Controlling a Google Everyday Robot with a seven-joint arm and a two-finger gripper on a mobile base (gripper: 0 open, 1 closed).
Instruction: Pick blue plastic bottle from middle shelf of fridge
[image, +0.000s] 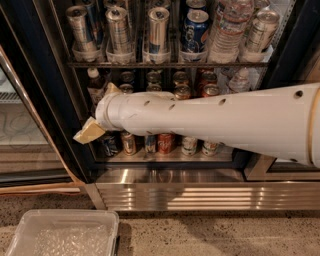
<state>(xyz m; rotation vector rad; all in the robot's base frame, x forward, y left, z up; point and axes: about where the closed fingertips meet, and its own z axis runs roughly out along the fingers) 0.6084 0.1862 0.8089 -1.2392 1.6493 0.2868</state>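
The blue plastic bottle (95, 86), with a white cap and dark contents, stands at the left end of the fridge's (59, 75) middle shelf. The rack of that shelf is hidden behind my white arm (210, 120); short cans on it (182, 92) show above the arm. My gripper (100, 111) is at the arm's left end, right in front of the bottle's lower part. One tan finger (111, 89) points up beside the bottle and the other (89, 133) points down-left, so the gripper is open and holds nothing.
Tall silver cans (118, 27) and a clear water bottle (227, 30) fill the rack above. Short cans (165, 142) line the bottom row. The ribbed steel base plate (175, 195) lies below. The open glass door (25, 125) is at left, and a plastic bin (65, 235) sits on the floor.
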